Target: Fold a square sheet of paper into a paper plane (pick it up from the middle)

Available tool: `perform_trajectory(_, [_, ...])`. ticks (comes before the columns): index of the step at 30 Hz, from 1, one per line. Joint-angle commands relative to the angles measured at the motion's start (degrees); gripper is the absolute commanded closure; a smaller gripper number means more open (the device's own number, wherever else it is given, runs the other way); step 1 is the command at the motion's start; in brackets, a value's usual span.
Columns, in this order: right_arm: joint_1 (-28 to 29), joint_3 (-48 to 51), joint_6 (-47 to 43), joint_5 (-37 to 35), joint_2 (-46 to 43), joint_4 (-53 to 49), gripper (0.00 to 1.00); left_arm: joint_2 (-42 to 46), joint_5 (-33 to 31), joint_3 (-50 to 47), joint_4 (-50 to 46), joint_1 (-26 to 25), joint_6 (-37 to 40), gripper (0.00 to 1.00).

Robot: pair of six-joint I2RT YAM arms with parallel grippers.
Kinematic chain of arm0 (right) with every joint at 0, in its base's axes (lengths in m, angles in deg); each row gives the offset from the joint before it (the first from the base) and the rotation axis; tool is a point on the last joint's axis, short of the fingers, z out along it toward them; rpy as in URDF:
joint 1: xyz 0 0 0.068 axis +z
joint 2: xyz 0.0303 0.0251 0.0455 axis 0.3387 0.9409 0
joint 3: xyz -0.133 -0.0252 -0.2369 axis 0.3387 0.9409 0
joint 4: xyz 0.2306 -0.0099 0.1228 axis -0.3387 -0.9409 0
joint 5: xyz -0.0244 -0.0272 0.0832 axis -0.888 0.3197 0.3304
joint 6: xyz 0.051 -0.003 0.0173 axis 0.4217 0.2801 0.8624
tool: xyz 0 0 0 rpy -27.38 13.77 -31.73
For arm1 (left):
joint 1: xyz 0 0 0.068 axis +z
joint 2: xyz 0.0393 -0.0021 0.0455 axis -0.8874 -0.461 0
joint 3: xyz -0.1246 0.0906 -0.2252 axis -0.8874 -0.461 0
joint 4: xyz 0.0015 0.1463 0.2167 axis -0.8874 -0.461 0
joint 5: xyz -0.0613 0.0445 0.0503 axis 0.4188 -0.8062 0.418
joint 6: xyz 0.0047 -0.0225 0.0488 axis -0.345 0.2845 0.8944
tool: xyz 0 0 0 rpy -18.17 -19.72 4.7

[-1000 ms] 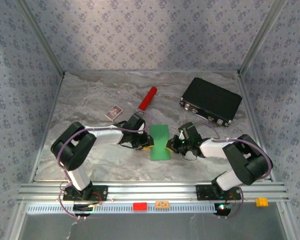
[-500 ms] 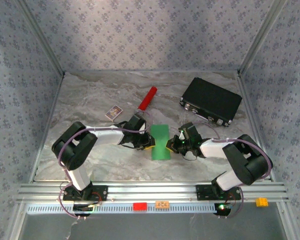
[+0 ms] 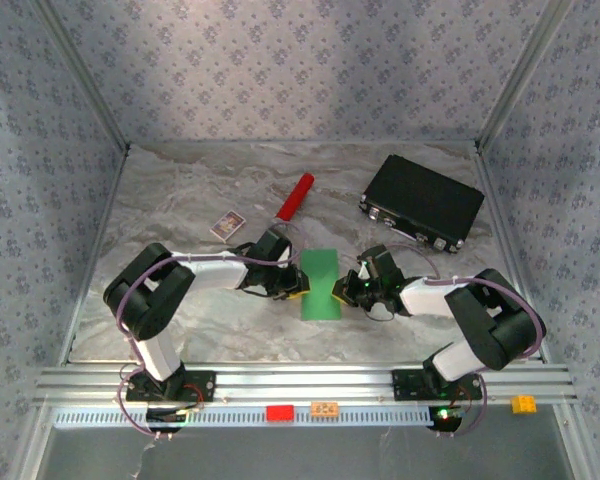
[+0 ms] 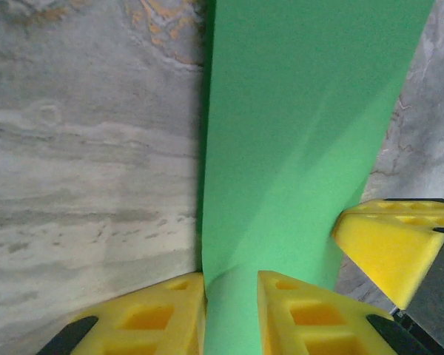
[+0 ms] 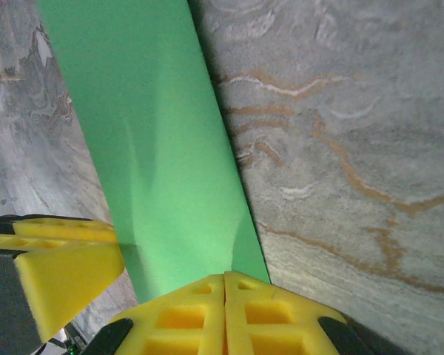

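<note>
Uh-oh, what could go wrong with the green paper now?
The right tool pinches the green paper, and the left tool is closing on it from the opposite side. If they then pull apart, it could tear. The paper bulges between the left tool's fingers, so it might crease crookedly or slip out.

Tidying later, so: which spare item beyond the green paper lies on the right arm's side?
The black case, far right of the green paper; the red cylinder lies behind the paper, the printed card further left.
</note>
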Motion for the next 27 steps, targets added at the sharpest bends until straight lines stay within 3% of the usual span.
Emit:
perform_trajectory(1, [0.1, 1.4, 0.6, -1.3, 1.2, -3.9, 0.90, 0.0, -1.5, 0.2, -3.5, 0.3, 0.5, 0.76])
perform_trajectory(16, [0.0, 1.3, 0.2, -0.9, 0.9, -3.2, 0.89, 2.6, -2.2, -1.1, -1.9, 0.4, 0.9, 0.96])
perform_trajectory(27, [0.5, -0.7, -6.3, -3.0, -7.8, -8.4, 0.69, 5.6, -0.4, -2.2, -1.4, 1.2, -0.4, 1.00])
